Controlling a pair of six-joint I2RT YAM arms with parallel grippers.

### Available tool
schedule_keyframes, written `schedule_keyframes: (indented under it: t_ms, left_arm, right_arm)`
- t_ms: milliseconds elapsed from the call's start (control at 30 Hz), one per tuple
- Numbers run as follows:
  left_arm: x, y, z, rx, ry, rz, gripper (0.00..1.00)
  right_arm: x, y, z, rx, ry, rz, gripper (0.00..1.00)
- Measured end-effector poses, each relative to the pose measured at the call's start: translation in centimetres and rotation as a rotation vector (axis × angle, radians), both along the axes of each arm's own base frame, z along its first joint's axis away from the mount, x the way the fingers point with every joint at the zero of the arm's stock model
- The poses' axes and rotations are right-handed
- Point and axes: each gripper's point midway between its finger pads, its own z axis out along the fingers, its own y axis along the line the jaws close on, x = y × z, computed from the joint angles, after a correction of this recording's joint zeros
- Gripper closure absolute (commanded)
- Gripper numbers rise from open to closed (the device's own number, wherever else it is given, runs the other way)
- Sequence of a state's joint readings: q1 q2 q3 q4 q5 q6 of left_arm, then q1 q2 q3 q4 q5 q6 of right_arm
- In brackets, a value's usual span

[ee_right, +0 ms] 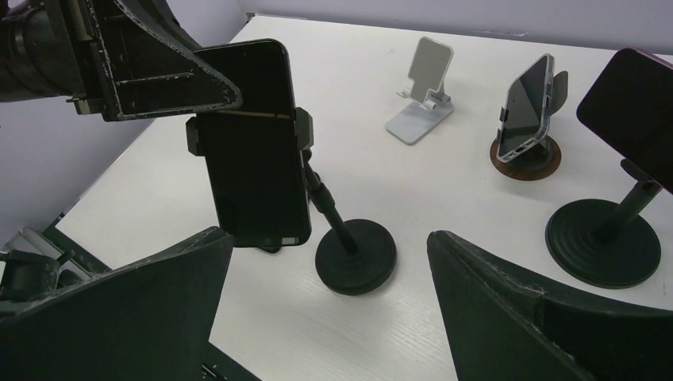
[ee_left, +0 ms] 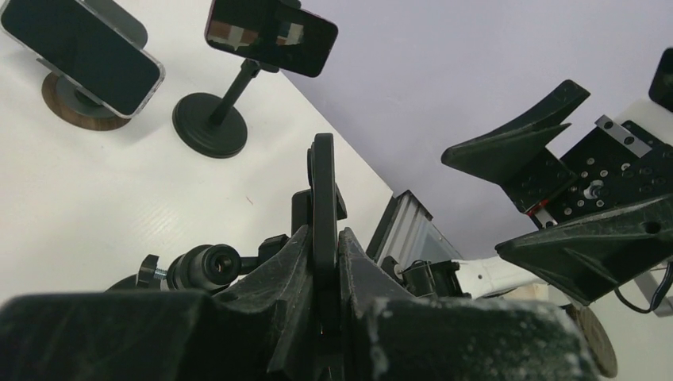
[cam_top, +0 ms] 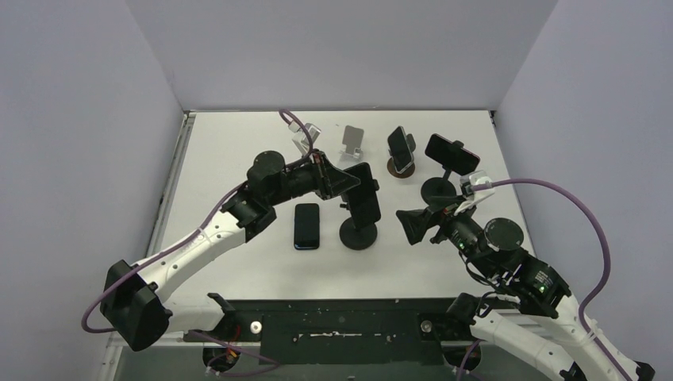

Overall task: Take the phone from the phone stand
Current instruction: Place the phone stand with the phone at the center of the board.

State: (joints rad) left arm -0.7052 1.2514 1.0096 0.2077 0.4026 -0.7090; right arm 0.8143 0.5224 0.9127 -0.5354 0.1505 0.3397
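loose phone (cam_top: 306, 225) flat on table (cam_top: 230, 151); white stand (cam_top: 353, 140)

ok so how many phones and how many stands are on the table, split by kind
phones: 4 (flat phone, middle phone, cased phone, right phone)
black pole stands: 2 (middle stand, right stand)
white stand: 1
wood-base stand: 1
total: 8
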Motion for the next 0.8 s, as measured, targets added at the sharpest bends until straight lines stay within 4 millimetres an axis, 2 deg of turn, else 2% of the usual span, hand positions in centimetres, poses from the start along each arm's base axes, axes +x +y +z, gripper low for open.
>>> schedule_keyframes:
  t_ms: [300, 800]
  left_arm:
    - [-1.0, -0.9, -0.4, -0.022, -0.061, -0.035, 1.0]
    - [-0.9, -1.3, -0.7, -0.023, -0.08, -0.044, 0.95]
  right_arm:
    - [-0.2, 0.0, -0.3, -0.017, 0.003, 0.013, 0.0]
    - [-0.2, 0.1, -0.3, -0.017, 0.004, 0.015, 0.0]
